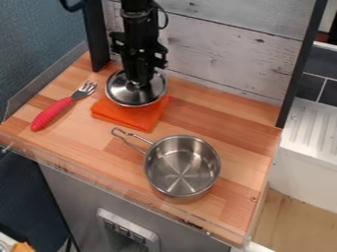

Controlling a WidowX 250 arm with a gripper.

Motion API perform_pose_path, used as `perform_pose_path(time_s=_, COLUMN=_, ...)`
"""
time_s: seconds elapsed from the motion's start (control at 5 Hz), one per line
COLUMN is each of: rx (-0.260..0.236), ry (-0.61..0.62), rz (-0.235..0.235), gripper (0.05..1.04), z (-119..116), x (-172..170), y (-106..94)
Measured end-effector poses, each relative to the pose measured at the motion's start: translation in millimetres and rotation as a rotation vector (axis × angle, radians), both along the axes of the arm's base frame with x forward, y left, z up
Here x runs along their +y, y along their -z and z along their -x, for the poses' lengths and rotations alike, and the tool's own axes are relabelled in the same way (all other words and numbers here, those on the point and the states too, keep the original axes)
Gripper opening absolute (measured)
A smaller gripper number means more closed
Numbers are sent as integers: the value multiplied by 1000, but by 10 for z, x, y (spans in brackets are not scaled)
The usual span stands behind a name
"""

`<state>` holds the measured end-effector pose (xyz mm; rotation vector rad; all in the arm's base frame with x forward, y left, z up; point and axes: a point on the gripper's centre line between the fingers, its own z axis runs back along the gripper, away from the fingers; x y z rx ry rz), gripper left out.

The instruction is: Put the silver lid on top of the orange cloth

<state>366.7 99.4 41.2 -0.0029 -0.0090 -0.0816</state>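
Orange cloth: here's our landmark, one folded square of bright orange fabric, lying flat on the light-and-reddish striped wooden worktop.
Silver lid: one round, shiny metal lid with a pale rim, and it's over the back part of the cloth, overlapping its far edge, with the cloth's front part showing; whether the two touch, I can't tell.
End effector: the black end effector points down at the middle of the lid, above the back of the cloth; whether it's clamped on the lid or apart from it, I can't tell from here.
Saucepan: one container on the worktop, a round, open stainless-steel saucepan, in front and to the right of the cloth in the view; inside, bare metal gleams in a star of reflections, and its looped wire handle reaches back towards the cloth's front corner.
Fork: one, metal tines and a chunky red handle, left of the cloth, tines towards the back.
Backdrop: one whitewashed wooden panel behind the cloth, between two upright black posts, one back left, one well off to the right.
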Motion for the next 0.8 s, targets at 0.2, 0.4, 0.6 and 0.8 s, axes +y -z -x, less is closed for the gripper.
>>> perform_pose_path(time_s=0.2, rx=19, ry=-8, rz=-16, gripper=282, z=31, x=67, y=89)
perform_pose_path(time_s=0.4, rx=57, ry=-9, rz=-53, gripper=282, z=175, x=120, y=225)
perform_pose_path(time_s=0.6, rx=62, ry=-42, rz=-81, gripper=344, z=222, x=211, y=257)
perform_pose_path(time_s=0.8, rx=79, ry=-75, rz=-57, gripper=646, z=181, x=265, y=362)
